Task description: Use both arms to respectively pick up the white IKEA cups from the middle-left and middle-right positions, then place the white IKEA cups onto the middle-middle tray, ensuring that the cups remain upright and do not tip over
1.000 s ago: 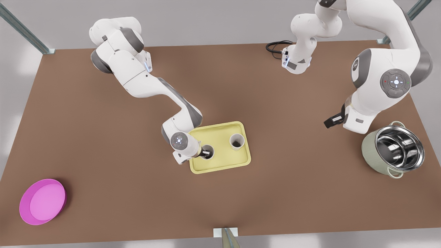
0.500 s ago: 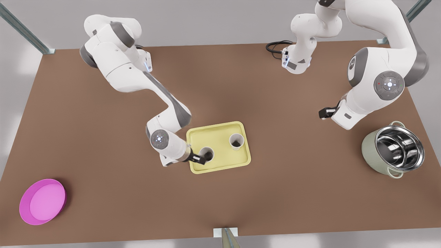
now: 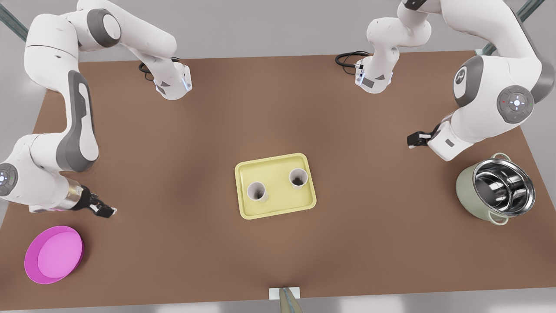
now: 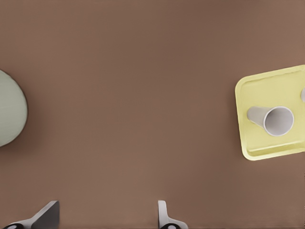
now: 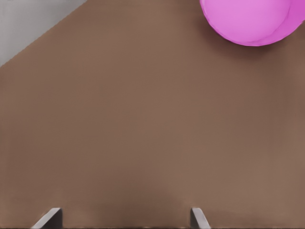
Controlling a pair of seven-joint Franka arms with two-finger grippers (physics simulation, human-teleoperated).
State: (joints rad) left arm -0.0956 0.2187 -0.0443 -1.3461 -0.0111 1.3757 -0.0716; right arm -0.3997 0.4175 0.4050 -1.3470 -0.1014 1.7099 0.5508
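Two white cups stand upright on the pale-yellow tray (image 3: 278, 208) at the table's middle, one (image 3: 256, 191) toward the front view's left and the other (image 3: 298, 178) toward its right. No gripper touches them. My right gripper (image 3: 104, 211) hangs open and empty at the front view's far left, just above the pink plate; its fingertips (image 5: 50, 217) frame bare table. My left gripper (image 3: 412, 140) is open and empty at the front view's right, near the pot. The left wrist view shows the tray (image 4: 257, 90) with one cup (image 4: 274, 120) far beyond that gripper (image 4: 106, 217).
A round magenta-pink plate (image 3: 54, 254) lies at the front view's near-left corner, also in the right wrist view as the plate (image 5: 248, 19). A steel-lined green pot (image 3: 495, 187) stands at the right, its pale side (image 4: 9, 114) seen by the left wrist. Bare brown table surrounds the tray.
My right gripper let go of the cup on the tray's left side and swung far to the front view's left, toward the pink plate. The left arm shifted only slightly.
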